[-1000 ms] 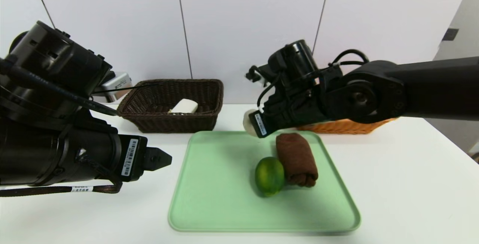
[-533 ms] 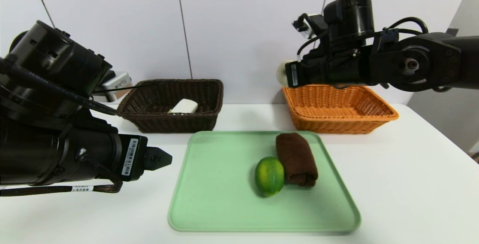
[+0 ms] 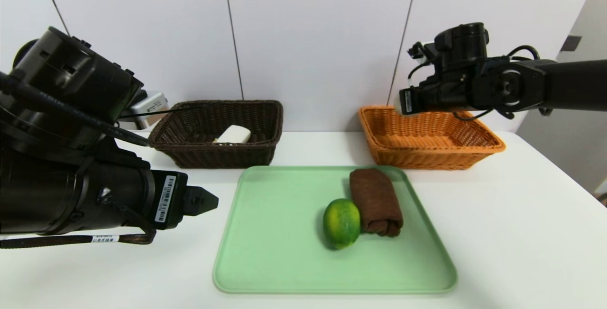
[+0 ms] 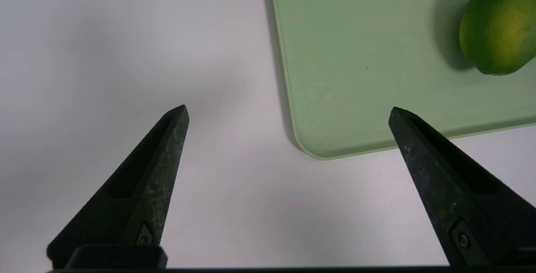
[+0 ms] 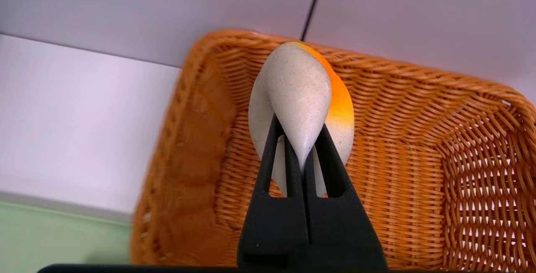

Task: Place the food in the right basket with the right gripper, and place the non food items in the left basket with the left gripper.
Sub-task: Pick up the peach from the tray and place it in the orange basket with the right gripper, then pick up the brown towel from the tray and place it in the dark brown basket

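Note:
My right gripper [image 3: 403, 103] hangs above the orange basket [image 3: 429, 155] at the back right. In the right wrist view this gripper [image 5: 299, 126] is shut on a pale, soft white bun [image 5: 299, 88], pinched between its fingers over the basket's woven floor [image 5: 418, 160]; the head view hides the bun. A green citrus fruit [image 3: 341, 222] and a rolled brown towel [image 3: 376, 200] lie side by side on the green tray [image 3: 275, 252]. My left gripper [image 3: 208, 201] is open and empty beside the tray's left edge, the fruit [image 4: 498, 26] off to one side.
A dark brown basket [image 3: 213, 155] stands at the back left with a white bar [image 3: 234, 134] inside. The white table [image 3: 512, 233] carries the tray between the arms. A white wall rises just behind both baskets.
My right gripper has lifted the bun from the tray's far edge and carried it right, to above the orange basket. The left arm has not moved.

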